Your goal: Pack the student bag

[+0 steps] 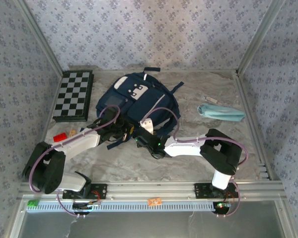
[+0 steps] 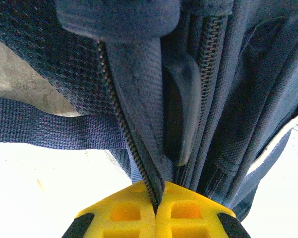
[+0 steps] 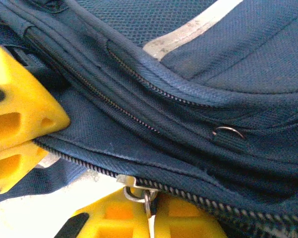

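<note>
The student bag (image 1: pixel 139 99), navy blue with white patches, lies in the middle of the table. My left gripper (image 1: pixel 116 131) is at its near edge, shut on the fabric strip along the zipper teeth (image 2: pixel 120 119); in the left wrist view the gripper (image 2: pixel 156 203) has its yellow jaws pressed together on that edge. My right gripper (image 1: pixel 143 140) is just to the right of it. In the right wrist view the right gripper (image 3: pixel 150 210) is shut on the metal zipper pull (image 3: pixel 138 190) of the bag (image 3: pixel 228 74). The left gripper's yellow fingers (image 3: pixel 20 119) show at the left.
A folded chessboard (image 1: pixel 73 95) lies at the back left. Near the left arm sit a red block (image 1: pixel 60 137) and a small tan piece (image 1: pixel 72 132). A light-blue pouch (image 1: pixel 221 112) and a small white item (image 1: pixel 211 100) lie to the right. Aluminium frame posts bound the table.
</note>
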`<state>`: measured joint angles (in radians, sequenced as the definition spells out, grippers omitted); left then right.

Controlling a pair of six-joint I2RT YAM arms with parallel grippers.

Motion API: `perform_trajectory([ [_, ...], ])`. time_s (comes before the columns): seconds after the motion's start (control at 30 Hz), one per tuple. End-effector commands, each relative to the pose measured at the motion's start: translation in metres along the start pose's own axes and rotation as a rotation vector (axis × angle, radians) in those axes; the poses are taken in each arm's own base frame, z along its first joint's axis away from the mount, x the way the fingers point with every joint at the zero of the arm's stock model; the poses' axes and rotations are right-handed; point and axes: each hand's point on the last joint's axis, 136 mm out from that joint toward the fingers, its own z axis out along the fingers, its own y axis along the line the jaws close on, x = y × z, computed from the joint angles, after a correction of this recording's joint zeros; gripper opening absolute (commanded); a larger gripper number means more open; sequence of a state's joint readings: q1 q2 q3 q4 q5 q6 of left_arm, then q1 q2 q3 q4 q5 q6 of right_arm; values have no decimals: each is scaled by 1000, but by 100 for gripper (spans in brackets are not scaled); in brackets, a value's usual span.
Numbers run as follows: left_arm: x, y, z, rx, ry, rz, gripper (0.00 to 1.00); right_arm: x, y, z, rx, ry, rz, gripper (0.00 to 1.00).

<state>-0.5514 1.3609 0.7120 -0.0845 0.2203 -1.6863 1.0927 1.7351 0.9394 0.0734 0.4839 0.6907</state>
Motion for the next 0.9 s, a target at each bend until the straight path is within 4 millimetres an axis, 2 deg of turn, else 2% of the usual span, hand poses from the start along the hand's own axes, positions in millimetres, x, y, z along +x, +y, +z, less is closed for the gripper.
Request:
perform_trajectory([
  [0.0, -6, -8, -13, 28, -17, 16, 0, -15, -15, -19, 72, -23, 29, 0],
  [0.23, -29, -9, -18, 20, -53, 26, 0, 5, -49, -45, 153, 57, 36, 0],
  [0.5, -36, -20, -14, 27, -32, 64, 0, 9, -91, -75, 223, 89, 43, 0],
  [0.73, -38, -37, -9, 29, 7, 128, 0, 19, -91, -74, 116, 159, 45, 0],
  [0.8, -38, -38, -9, 21, 7, 137, 0, 18, -79, -71, 21, 177, 28, 0],
  [0.87, -39, -37, -9, 15, 2, 144, 0, 9, -64, -69, -77, 164, 23, 0],
])
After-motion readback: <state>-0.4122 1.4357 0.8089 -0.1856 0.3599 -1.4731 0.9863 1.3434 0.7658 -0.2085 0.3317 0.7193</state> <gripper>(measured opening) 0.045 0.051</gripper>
